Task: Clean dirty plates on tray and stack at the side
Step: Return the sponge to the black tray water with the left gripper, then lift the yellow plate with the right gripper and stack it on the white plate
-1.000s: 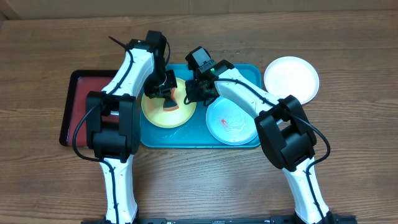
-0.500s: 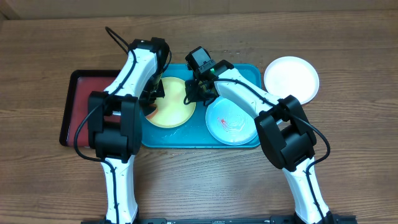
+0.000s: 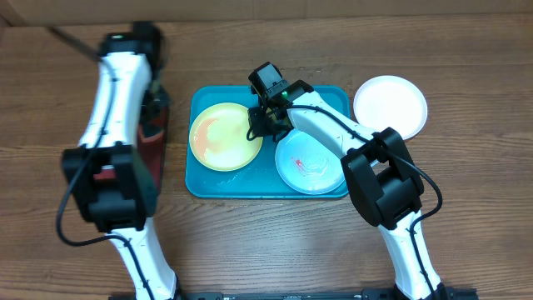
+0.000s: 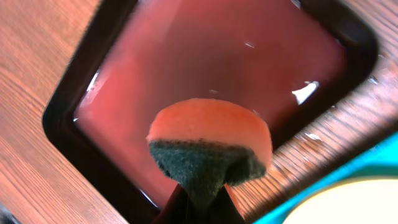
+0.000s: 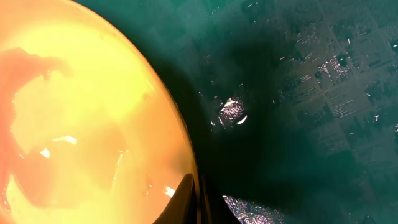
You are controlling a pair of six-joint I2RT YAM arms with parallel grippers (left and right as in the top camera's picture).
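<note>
The yellow-green plate (image 3: pixel 223 137) lies at the left of the teal tray (image 3: pixel 331 98) and bears a red smear. My right gripper (image 3: pixel 260 125) is shut on its right rim, seen close in the right wrist view (image 5: pixel 194 200) with the plate (image 5: pixel 81 124) to the left. The pale mint plate (image 3: pixel 310 163) with red smears lies at the tray's right. The white plate (image 3: pixel 390 106) sits on the table to the right of the tray. My left gripper (image 4: pixel 199 202) is shut on an orange sponge (image 4: pixel 208 134) with a dark green pad, above the dark red tray (image 4: pixel 205 56).
The dark red tray (image 3: pixel 153 152) lies left of the teal tray, mostly hidden under my left arm in the overhead view. The teal tray's corner (image 4: pixel 373 171) and the yellow-green plate's edge (image 4: pixel 354 205) show in the left wrist view. Wooden table all round.
My left gripper has carried the sponge off the yellow-green plate and leftward over the dark red tray. The right gripper has stayed on the plate's rim.
</note>
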